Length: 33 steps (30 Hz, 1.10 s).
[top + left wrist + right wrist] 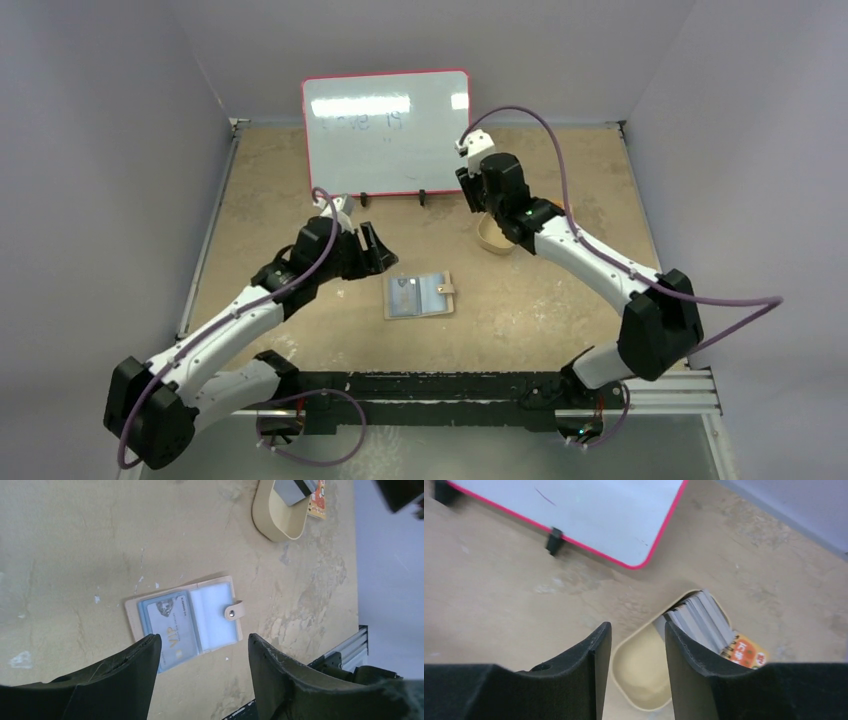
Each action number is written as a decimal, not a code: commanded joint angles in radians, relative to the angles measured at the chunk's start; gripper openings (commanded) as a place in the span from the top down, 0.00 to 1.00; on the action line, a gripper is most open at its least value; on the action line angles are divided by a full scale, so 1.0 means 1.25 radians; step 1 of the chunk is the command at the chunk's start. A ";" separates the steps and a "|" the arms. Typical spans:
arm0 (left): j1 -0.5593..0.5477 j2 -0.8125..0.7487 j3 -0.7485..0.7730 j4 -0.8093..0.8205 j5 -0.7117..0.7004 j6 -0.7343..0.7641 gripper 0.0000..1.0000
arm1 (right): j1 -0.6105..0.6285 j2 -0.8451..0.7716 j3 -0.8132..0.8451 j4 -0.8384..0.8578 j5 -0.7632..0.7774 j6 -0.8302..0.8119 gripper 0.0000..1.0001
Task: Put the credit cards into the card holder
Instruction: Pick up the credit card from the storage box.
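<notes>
The tan card holder [419,296] lies open on the table in front of the arms, its snap tab [234,611] pointing right. A light blue card [172,626] sits in its left sleeve; the right sleeve [215,610] looks empty. My left gripper [202,645] is open and empty, just left of and above the holder [135,612]. Several grey and white credit cards [704,617] lean stacked in a tan oval dish [644,667]. My right gripper [636,630] is open and empty above the dish [492,238].
A red-framed whiteboard [386,130] stands at the back on black feet. An orange printed card [744,652] lies by the dish. Grey walls close in both sides. A black rail [450,385] runs along the near edge.
</notes>
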 commanded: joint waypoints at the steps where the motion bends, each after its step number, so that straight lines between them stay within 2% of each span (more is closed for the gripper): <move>1: -0.003 -0.068 0.123 -0.189 -0.046 0.131 0.35 | -0.037 0.063 0.020 -0.001 0.117 -0.196 0.53; 6: -0.003 -0.117 0.179 -0.290 -0.108 0.238 0.32 | -0.092 0.132 0.049 -0.035 0.060 -0.247 0.54; 12: -0.003 -0.185 0.124 -0.229 -0.087 0.242 0.30 | -0.097 0.199 0.030 -0.010 0.068 -0.321 0.52; 17: -0.003 -0.216 0.110 -0.223 -0.112 0.245 0.29 | -0.101 0.248 0.042 0.004 0.202 -0.358 0.52; 25: -0.003 -0.272 0.104 -0.231 -0.161 0.234 0.28 | -0.110 0.288 0.061 -0.026 0.193 -0.392 0.47; 33: -0.003 -0.300 0.102 -0.237 -0.185 0.230 0.27 | -0.130 0.298 0.053 0.005 0.198 -0.428 0.46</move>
